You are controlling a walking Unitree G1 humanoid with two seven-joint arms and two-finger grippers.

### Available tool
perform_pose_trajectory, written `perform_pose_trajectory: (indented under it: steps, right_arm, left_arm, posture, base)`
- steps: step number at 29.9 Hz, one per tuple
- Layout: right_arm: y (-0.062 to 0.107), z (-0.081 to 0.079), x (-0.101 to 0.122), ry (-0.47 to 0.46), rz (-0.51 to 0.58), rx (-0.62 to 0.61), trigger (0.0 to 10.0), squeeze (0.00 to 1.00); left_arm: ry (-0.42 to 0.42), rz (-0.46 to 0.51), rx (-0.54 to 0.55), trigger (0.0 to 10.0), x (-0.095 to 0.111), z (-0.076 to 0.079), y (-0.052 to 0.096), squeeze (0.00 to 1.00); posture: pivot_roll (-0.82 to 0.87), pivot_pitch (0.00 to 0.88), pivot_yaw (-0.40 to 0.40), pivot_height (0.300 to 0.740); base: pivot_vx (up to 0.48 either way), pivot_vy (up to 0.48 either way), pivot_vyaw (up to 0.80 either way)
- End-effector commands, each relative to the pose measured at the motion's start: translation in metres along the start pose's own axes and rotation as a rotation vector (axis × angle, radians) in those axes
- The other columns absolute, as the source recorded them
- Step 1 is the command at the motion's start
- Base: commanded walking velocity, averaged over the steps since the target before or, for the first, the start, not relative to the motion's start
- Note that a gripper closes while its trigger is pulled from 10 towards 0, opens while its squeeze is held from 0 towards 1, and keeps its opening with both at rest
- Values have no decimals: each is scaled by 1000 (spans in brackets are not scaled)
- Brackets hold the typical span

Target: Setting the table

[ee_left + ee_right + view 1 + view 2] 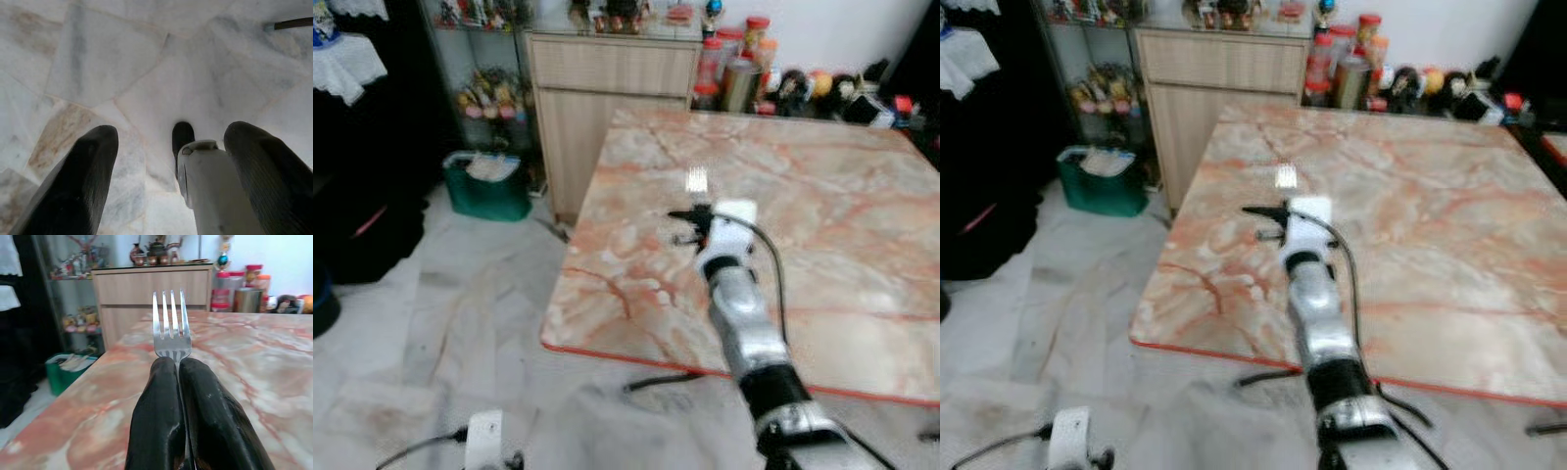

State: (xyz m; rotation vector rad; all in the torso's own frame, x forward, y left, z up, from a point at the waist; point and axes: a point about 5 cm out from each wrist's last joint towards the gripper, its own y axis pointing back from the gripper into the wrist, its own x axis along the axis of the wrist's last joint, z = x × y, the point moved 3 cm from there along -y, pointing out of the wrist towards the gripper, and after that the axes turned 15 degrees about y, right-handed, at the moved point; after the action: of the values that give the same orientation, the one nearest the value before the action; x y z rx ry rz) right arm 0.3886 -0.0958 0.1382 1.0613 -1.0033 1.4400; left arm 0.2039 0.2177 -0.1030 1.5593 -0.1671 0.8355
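Observation:
My right gripper (177,363) is shut on a silver fork (171,328), whose tines stick out past the fingertips. In the eye views the right arm reaches over the left part of the pink marble table (862,245), with the fork (696,180) held well above the bare top. The tines point toward the far wooden cabinet (607,88). My left gripper (171,133) hangs low over the marble floor, open, with nothing between its fingers (88,171).
Jars, bottles and small figures (734,69) crowd the table's far edge and the cabinet top. A green basket (487,186) stands on the floor left of the cabinet. A dark table leg (656,382) shows under the near edge. Dark furniture fills the far left.

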Motion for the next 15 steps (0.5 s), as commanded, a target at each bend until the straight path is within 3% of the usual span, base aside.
perform_pose_trajectory:
  steps: [1,15]
  right_arm:
    - [-1,11,4,3,9,-26,10000,0]
    - [-1,12,8,-1,18,-30,10000,0]
  left_arm:
    - [0,-14,-6,10000,-5,3,1,0]
    - [-2,-16,-9,10000,-6,4,1,0]
  posture:
    - [-39,0,-6,740]
    - [-42,0,-3,740]
  base:
    - [0,-480,0]
    - [0,-480,0]
